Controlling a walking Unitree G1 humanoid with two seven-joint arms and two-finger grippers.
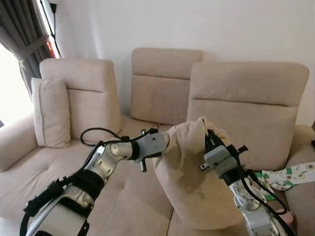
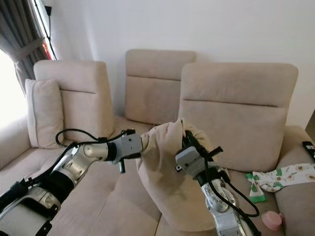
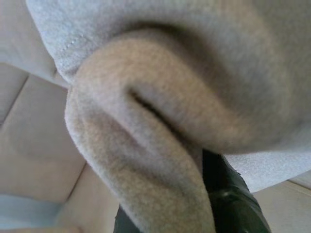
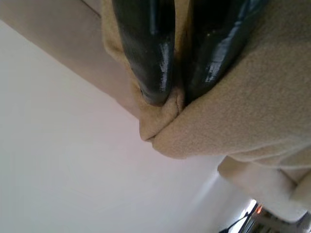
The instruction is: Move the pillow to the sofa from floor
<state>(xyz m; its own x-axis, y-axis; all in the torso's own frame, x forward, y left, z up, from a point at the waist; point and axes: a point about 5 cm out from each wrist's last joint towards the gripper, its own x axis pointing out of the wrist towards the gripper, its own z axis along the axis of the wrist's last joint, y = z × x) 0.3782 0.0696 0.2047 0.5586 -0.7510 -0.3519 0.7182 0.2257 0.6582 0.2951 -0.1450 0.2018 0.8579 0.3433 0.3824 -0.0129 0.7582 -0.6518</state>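
Both hands pinch the soft, light pillow (image 1: 189, 172) over the sofa (image 1: 246, 93): left hand (image 1: 165, 142) its side, right hand (image 4: 170, 94) a top fold; it squashes, so grab corners

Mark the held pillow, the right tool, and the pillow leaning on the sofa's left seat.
held pillow (image 1: 189, 184), left eye view, middle of its front.
right tool (image 4: 171, 94), right wrist view, between fingertips pinching fabric.
second pillow (image 1: 50, 113), left eye view, middle of its face.

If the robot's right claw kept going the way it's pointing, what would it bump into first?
The right claw is pinching the pillow and points up and back. Past that fabric, it would probably meet the sofa backrest first, though depth is hard to judge.
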